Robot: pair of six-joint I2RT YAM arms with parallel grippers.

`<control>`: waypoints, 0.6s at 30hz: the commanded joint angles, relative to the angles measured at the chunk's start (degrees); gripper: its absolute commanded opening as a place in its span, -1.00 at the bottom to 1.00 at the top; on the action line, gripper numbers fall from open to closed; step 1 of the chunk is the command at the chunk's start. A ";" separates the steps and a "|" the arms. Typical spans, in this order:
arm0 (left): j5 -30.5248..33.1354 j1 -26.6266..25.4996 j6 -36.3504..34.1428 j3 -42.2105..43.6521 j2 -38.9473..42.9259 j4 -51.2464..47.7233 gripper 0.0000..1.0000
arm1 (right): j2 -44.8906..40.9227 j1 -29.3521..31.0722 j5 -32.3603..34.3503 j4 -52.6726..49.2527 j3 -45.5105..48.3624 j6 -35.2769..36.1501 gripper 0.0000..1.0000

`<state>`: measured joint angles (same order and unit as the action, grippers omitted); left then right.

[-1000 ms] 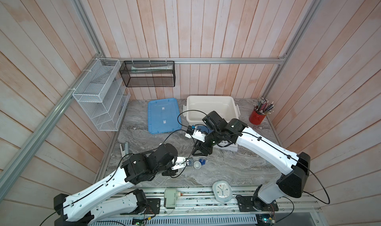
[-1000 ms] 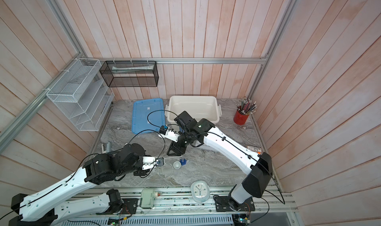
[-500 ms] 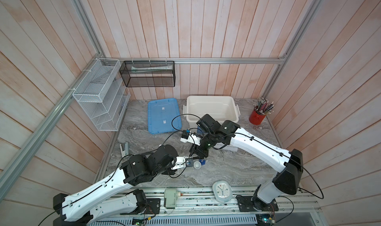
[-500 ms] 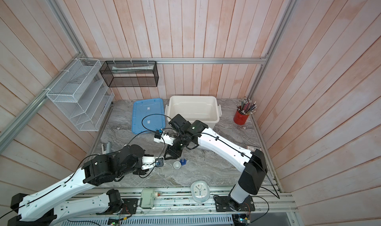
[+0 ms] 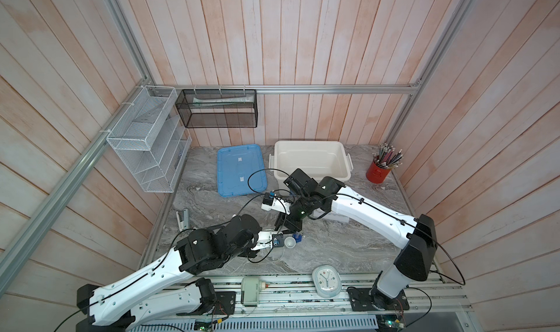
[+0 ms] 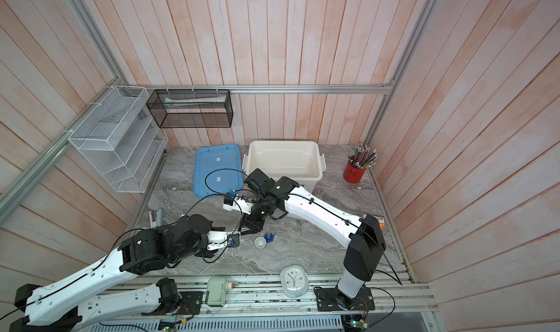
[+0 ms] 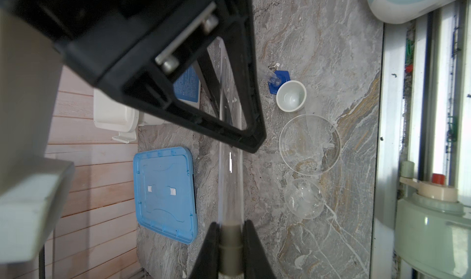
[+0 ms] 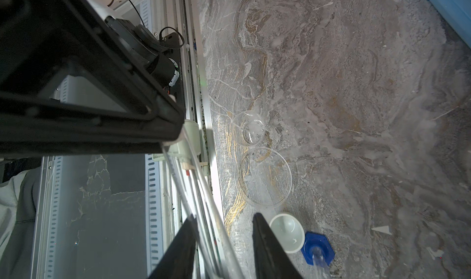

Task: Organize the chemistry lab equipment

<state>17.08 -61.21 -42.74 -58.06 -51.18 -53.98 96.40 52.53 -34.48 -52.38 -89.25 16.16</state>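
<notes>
The test tube [image 7: 230,178] is long and clear, with a pale cap on one end. It is up in the air over the front middle of the grey table [image 5: 348,248]. The left gripper [image 7: 230,224] is squeezed tight on the cap end, with one black finger on each side. The rest of the tube sticks out and passes between the two fingers of the right gripper [image 8: 224,216]. Those fingers are apart. The tube sits close to one of them, and I can see a gap on the other side, so the right gripper has not got hold of it.

Down on the table, near the tube, sits the small white bowl [image 8: 286,233], open side up. Right next to it, the blue-based cylinder [image 8: 317,251] stands on its blue foot. On the bowl's other side lies a wide, flat glass dish [image 8: 263,175]. Just past that is a smaller round glass vessel [image 8: 248,131]. These four make a row near the front edge of the table.

Farther back, a blue lid [image 5: 241,169] lies flat, and a white bin [image 5: 310,160] stands beside it. A red cup of pencils [image 5: 378,171] is in the far right corner. A pale oval clock [image 5: 326,280] rests at the front, on the metal rails.
</notes>
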 commanded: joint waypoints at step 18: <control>3.60 -0.51 -1.93 3.57 2.72 4.86 -0.26 | -0.82 0.90 -1.24 3.19 0.15 -1.39 -1.00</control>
<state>20.08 -61.34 -44.36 -55.16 -49.54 -52.10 96.53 53.84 -36.75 -51.35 -89.62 16.21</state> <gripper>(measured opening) 0.341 0.172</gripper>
